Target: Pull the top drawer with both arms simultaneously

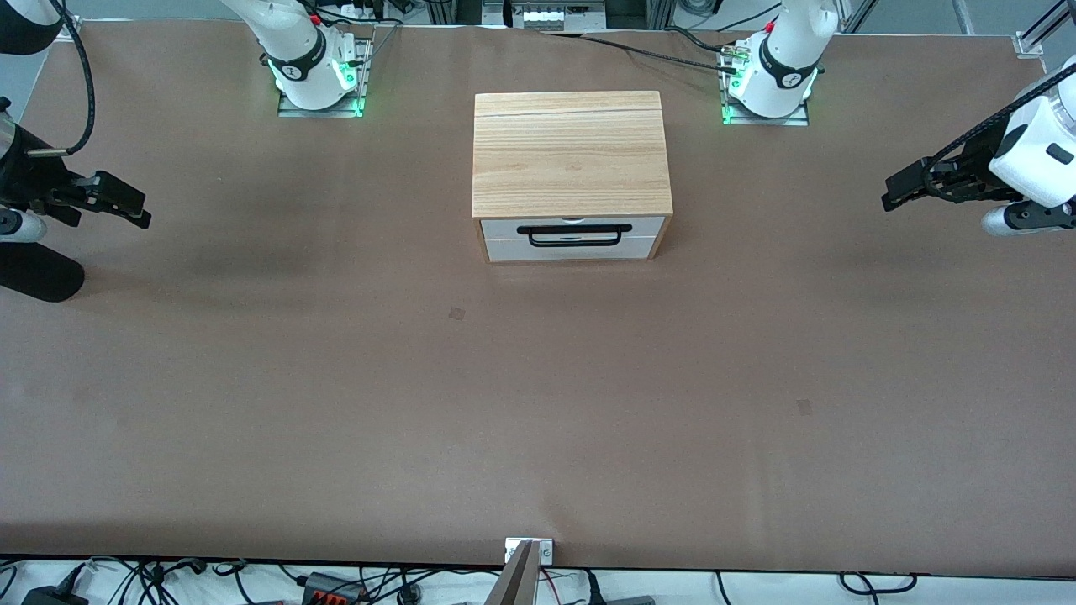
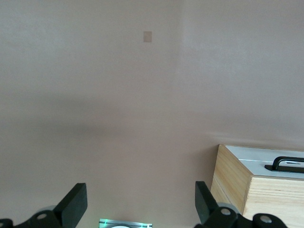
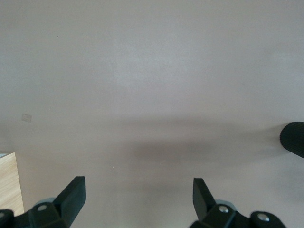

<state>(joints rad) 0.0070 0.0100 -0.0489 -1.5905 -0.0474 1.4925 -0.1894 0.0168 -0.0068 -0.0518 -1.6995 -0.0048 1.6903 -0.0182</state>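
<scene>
White arms (image 1: 1038, 155) aloft, fingers (image 2: 76, 202) spread

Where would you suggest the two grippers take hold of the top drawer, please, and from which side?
Grip the black bar handle on the top drawer, one gripper toward each end of it. It stands off the white front, which faces the front camera, so coming in from in front of the drawer looks best. The left gripper and right gripper hang open over the table's ends.

Top drawer (image 1: 572, 229) shut, white front, black bar handle (image 1: 574, 228), both arms waiting, tools spread wide.
</scene>
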